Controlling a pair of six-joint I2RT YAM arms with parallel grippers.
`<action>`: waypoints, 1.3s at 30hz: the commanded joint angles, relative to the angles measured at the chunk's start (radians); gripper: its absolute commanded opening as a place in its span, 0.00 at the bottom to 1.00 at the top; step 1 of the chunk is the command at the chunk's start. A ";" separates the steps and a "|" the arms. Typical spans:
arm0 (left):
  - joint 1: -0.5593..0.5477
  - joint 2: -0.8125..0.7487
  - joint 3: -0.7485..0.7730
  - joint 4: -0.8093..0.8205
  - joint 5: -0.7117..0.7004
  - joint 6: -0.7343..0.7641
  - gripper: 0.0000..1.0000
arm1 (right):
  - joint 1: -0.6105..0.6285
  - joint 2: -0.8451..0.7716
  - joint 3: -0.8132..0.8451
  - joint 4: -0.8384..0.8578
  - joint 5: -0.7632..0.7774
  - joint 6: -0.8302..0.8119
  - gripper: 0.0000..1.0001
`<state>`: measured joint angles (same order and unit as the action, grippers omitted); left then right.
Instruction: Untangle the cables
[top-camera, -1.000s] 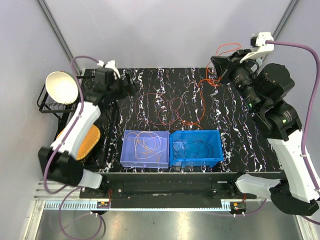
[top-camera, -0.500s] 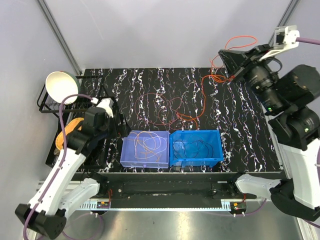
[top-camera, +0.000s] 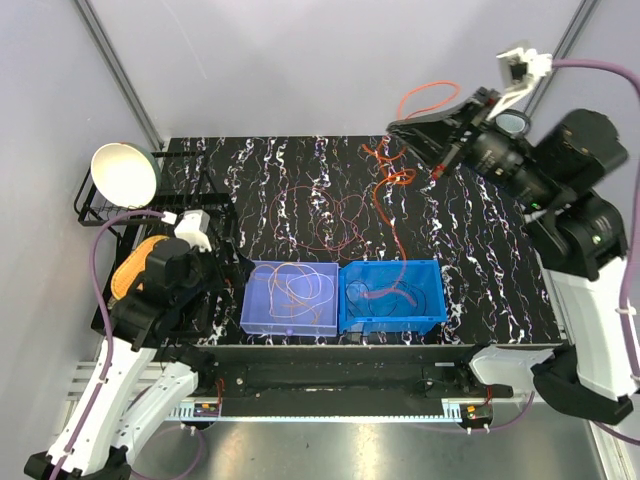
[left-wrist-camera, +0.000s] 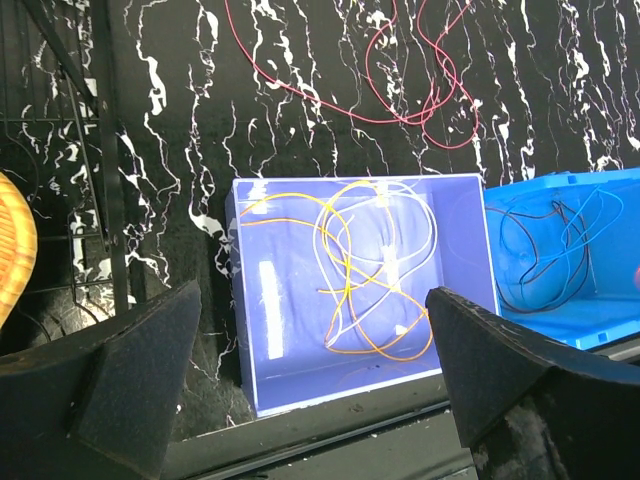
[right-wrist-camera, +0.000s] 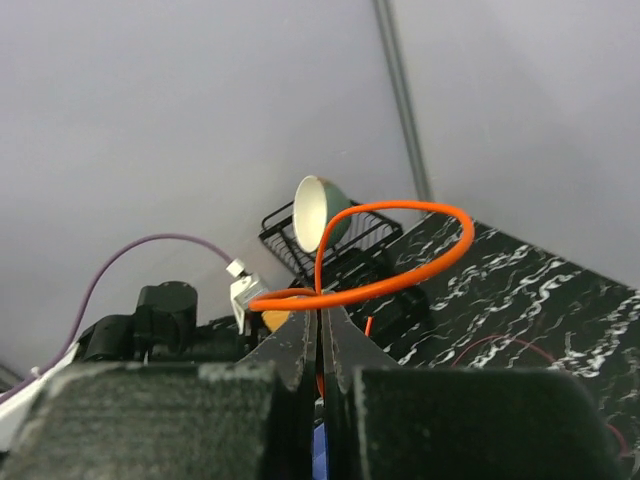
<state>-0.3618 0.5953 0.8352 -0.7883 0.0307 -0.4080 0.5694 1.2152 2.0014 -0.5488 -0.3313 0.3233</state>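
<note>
Dangling limp, light, the orange cable (right-wrist-camera: 395, 285) seems best pinched mid-loop, as the right claw (right-wrist-camera: 320, 335) clamps it; left claw (left-wrist-camera: 315, 350) gapes empty.

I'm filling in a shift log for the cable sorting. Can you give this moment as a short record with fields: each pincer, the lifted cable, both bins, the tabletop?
right pincer: shut on the orange cable, high above the table
left pincer: open, empty, over the purple bin
orange cable: hangs down towards the blue bin
purple bin: tangled white and orange cables
blue bin: thin dark cables
table: loose loops of red cable
</note>
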 joint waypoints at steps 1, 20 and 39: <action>-0.003 -0.006 -0.001 0.057 -0.028 0.012 0.99 | -0.002 0.038 0.017 0.061 -0.167 0.089 0.00; -0.003 -0.022 -0.001 0.057 -0.069 0.011 0.99 | 0.072 0.086 -0.292 0.259 -0.209 0.200 0.00; 0.000 -0.026 -0.004 0.057 -0.086 0.008 0.99 | 0.239 0.222 -0.012 0.060 -0.009 -0.026 0.00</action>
<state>-0.3618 0.5819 0.8349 -0.7837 -0.0303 -0.4080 0.8051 1.4166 1.7748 -0.4404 -0.4004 0.3973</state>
